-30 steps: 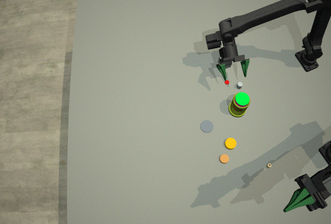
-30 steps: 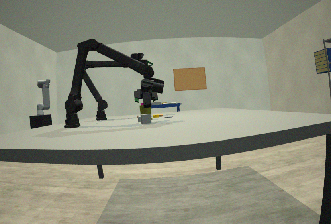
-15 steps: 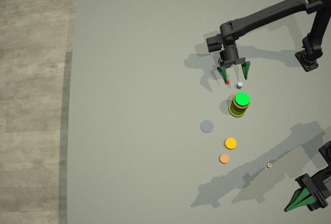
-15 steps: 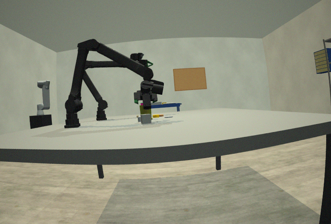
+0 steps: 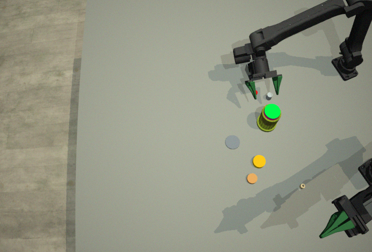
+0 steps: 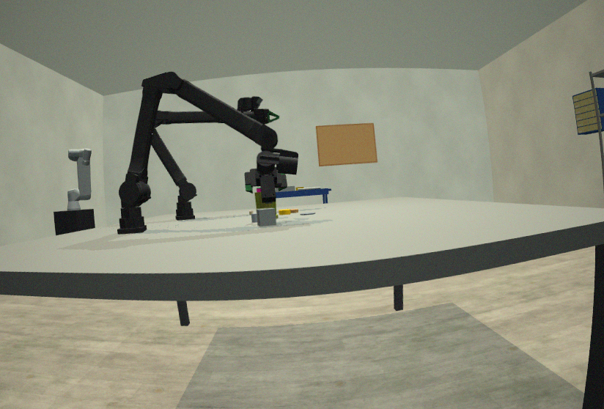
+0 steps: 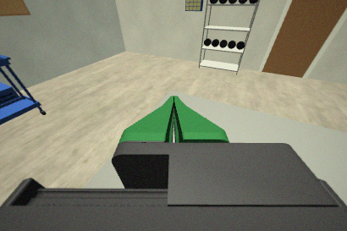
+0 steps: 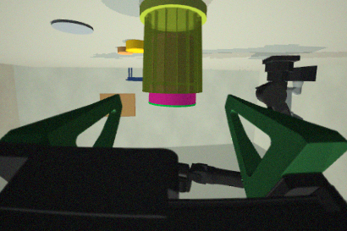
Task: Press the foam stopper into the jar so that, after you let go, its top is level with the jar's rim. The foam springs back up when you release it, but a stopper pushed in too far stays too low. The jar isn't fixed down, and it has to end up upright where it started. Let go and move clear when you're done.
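An olive ribbed jar stands upright on the table. A foam stopper with a green top and magenta side sticks up above the jar's rim. My right gripper is open and empty, a short way from the jar and not touching it. In the right wrist view the jar and stopper appear upside down, ahead of the open fingers. My left gripper is shut and empty near the table's corner, far from the jar. Its closed tips point out past the table edge.
A small red ball and a pale small cylinder lie by the right gripper's fingertips. A grey disc, a yellow disc, an orange disc and a tiny ring lie beyond the jar.
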### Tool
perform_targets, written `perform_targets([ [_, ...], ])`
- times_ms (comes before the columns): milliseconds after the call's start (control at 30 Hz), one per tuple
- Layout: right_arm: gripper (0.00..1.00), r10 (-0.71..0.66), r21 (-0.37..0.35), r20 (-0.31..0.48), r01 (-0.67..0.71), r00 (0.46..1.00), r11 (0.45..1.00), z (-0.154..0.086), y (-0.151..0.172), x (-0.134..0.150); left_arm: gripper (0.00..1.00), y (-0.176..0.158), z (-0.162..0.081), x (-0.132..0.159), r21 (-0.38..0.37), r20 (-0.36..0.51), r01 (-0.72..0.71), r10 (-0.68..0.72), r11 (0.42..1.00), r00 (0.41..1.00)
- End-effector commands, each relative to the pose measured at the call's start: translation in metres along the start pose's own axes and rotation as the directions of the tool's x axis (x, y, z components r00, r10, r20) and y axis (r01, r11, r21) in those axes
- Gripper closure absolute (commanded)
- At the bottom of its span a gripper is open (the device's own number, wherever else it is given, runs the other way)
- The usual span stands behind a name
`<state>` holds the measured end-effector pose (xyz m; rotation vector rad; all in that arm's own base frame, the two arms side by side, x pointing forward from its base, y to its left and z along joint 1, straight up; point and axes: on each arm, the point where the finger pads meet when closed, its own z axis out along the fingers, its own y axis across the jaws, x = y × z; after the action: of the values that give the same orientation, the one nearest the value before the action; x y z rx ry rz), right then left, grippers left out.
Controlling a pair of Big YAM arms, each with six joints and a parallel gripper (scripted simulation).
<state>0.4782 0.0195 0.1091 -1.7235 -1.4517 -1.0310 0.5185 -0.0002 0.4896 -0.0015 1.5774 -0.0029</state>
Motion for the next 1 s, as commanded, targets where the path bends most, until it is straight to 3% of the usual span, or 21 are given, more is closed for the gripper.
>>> perform_targets([
  [0,0.02,-0.027,-0.012,0.002,0.027,1.000,1.000,0.003,0.002,0.019,1.00,-0.002,0.003,-0.032,0.003,0.062,-0.012,0.012,1.000,0.998],
  [200,0.02,-0.029,-0.024,0.004,0.029,1.000,0.999,0.005,0.010,0.017,1.00,-0.002,0.003,-0.032,0.003,0.062,-0.012,0.012,1.000,0.998],
  [667,0.02,-0.013,-0.004,-0.002,0.013,1.000,1.000,0.037,0.002,0.013,1.00,-0.002,0.003,-0.032,0.003,0.062,-0.012,0.012,1.000,0.998],
  [767,0.02,-0.016,-0.018,-0.002,0.016,1.000,1.000,0.033,0.010,0.012,1.00,-0.002,0.003,-0.032,0.003,0.062,-0.012,0.012,1.000,0.998],
  [967,0.02,0.012,0.009,-0.003,-0.012,1.000,1.000,0.055,0.001,0.002,1.00,-0.002,0.003,-0.032,0.003,0.062,-0.012,0.012,1.000,0.998],
])
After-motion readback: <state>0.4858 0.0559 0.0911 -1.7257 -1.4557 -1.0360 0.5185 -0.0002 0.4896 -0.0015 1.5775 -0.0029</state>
